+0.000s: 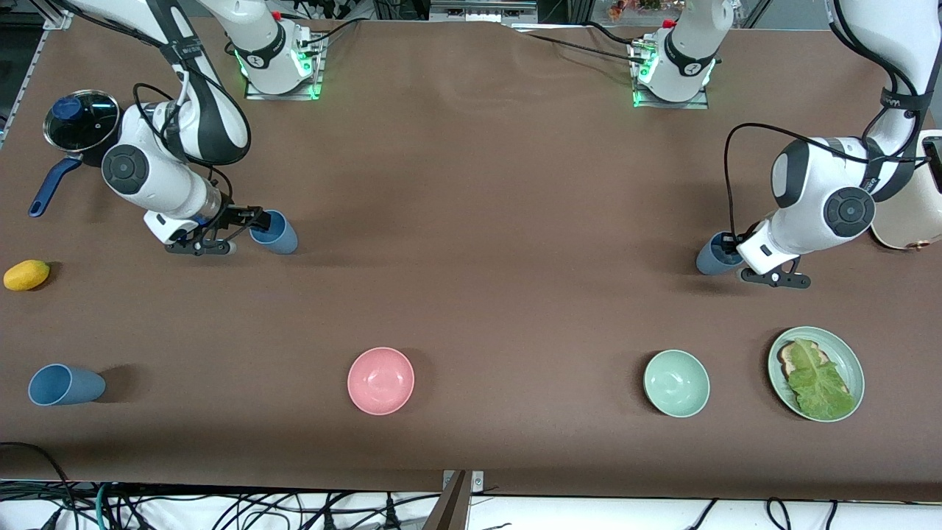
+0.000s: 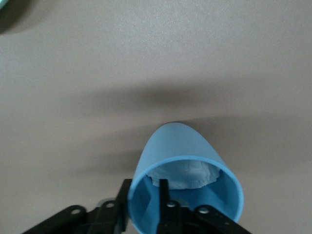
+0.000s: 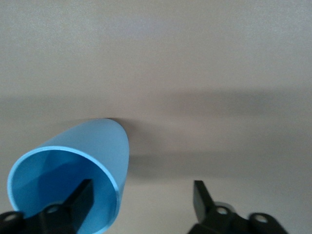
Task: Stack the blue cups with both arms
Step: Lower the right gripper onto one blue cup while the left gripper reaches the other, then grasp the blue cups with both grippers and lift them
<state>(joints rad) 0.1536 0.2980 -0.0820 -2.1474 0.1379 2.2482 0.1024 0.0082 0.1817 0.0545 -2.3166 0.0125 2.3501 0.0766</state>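
Observation:
A bright blue cup (image 1: 276,234) stands toward the right arm's end of the table. My right gripper (image 1: 250,221) is open at its mouth. In the right wrist view one finger (image 3: 80,197) is inside this cup (image 3: 92,146) and the other is well outside it, so my right gripper (image 3: 144,192) straddles the wall. A duller grey-blue cup (image 1: 712,256) is at the left arm's end. My left gripper (image 1: 732,246) is closing on its rim. In the left wrist view my left gripper (image 2: 145,190) straddles the wall of this cup (image 2: 178,144), which has a whitish inside. Another blue cup (image 1: 66,385) sits near the front edge.
A lidded pot (image 1: 79,121) with a blue handle and a yellow fruit (image 1: 26,274) sit at the right arm's end. A pink bowl (image 1: 380,380), a pale green bowl (image 1: 676,383) and a green plate (image 1: 854,361) with toast and lettuce line the front. A cream vessel (image 1: 909,217) stands beside the left arm.

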